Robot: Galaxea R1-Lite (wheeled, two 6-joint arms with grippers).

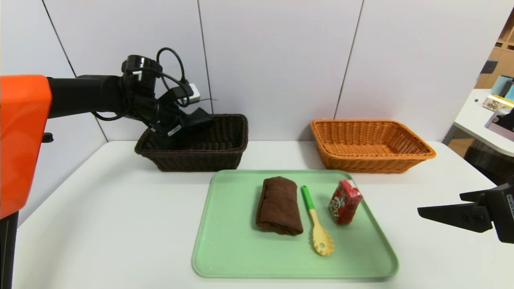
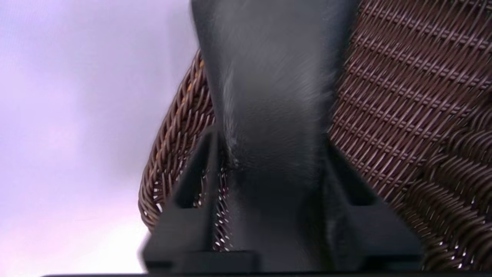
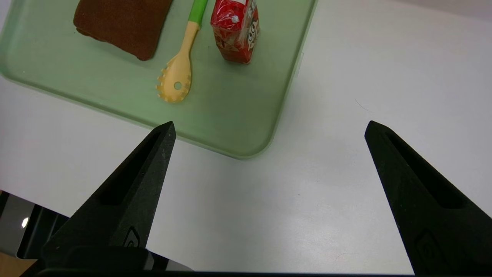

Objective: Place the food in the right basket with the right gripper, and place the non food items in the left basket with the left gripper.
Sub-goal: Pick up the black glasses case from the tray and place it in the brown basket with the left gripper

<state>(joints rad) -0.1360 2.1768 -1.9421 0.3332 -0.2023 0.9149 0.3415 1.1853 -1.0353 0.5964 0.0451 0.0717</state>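
Wickerwork and the left arm hide much of the black item (image 1: pixel 200 117) at the dark brown basket (image 1: pixel 196 158): in the head view only one dark end shows clearly, above the opening near the back rim, and its lower part merges with the black left tool (image 2: pixel 271 132). In the left wrist view the item fills the middle of the view and runs past its edge, so its full shape and kind cannot be told. The left tool is at that basket with the item right in front of it; whether it grips the item or has let go cannot be told. The item's long axis runs outward from the tool, and the end visible in the head view points toward the robot's right, angled slightly upward. The right tool (image 3: pixel 270 123) stands wide open and holds nothing, above the white surface (image 1: pixel 108 208) to the right of the green tray (image 1: pixel 229 257), partly cut off in the head view. On the tray, the folded brown cloth (image 1: pixel 279 206) lies lengthwise away from the robot, beside the pasta spoon (image 1: pixel 322 239), whose green handle points toward the back. The red carton (image 1: pixel 345 202) stands right of the spoon. The orange basket (image 1: pixel 367 154) sits behind the tray.
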